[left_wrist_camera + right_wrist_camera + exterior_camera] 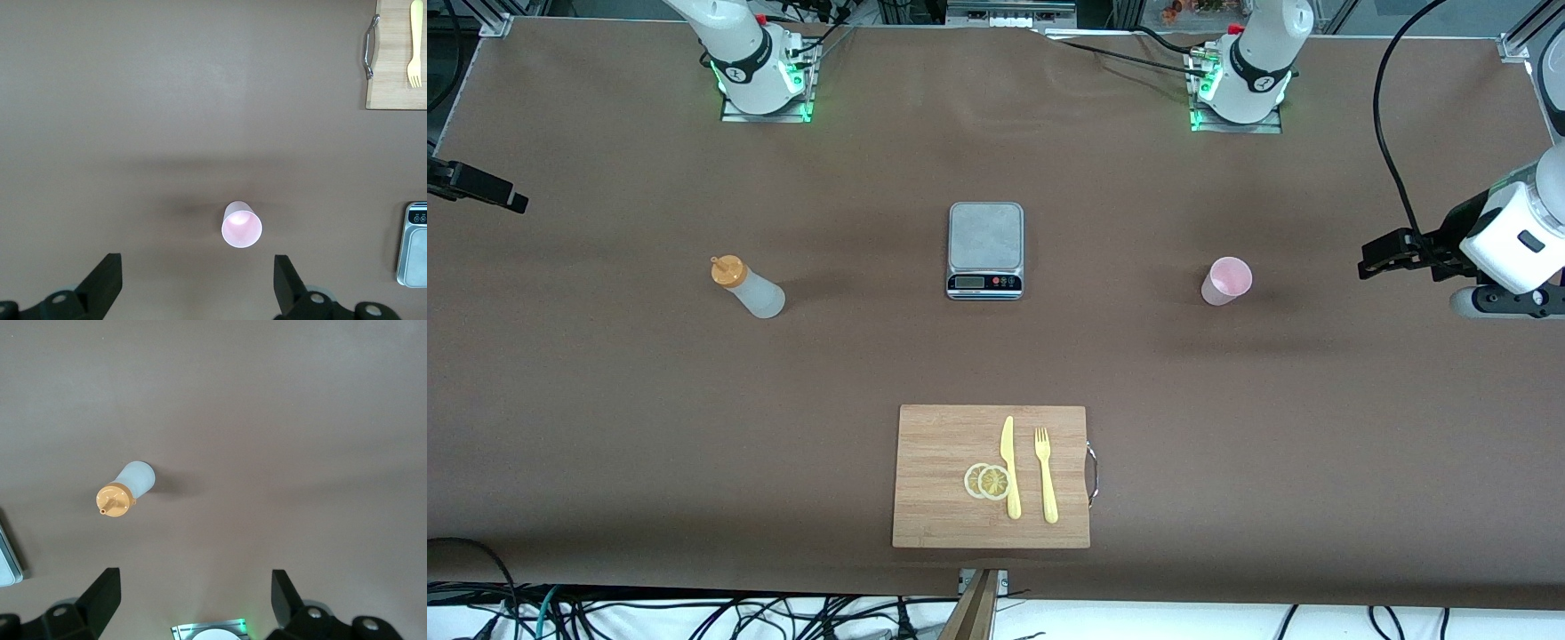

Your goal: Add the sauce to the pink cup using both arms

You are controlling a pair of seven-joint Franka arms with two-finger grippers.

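The brown bench [605,400] carries four groups of things, all standing free of the arms. The sauce [747,286], a whitish squeeze bottle with an orange nozzle cap, stands upright toward the right arm's end of the bench, about midway between the edge where the arm bases are mounted and the edge nearest the front camera. The pink cup [1227,281], its mouth facing up, stands upright toward the left arm's end, level with the bottle. Between them, in the middle of the bench, sits the grey kitchen scale [985,250], its display facing the front camera. Close to the middle of the bench edge nearest the front camera lies a wooden cutting board [934,480] with a metal handle on its side toward the left arm's end; on it rest two lemon slices [987,481], a yellow knife [1009,467] touching them, and a yellow fork [1045,474] just beside the knife. The left gripper [197,283] hangs over the left arm's end of the bench, well above the cup, with its fingers [103,283] spread wide apart and holding nothing. The right gripper [193,600] hangs high over the right arm's end, looking down on the bottle, its fingers [100,597] likewise wide apart and empty.
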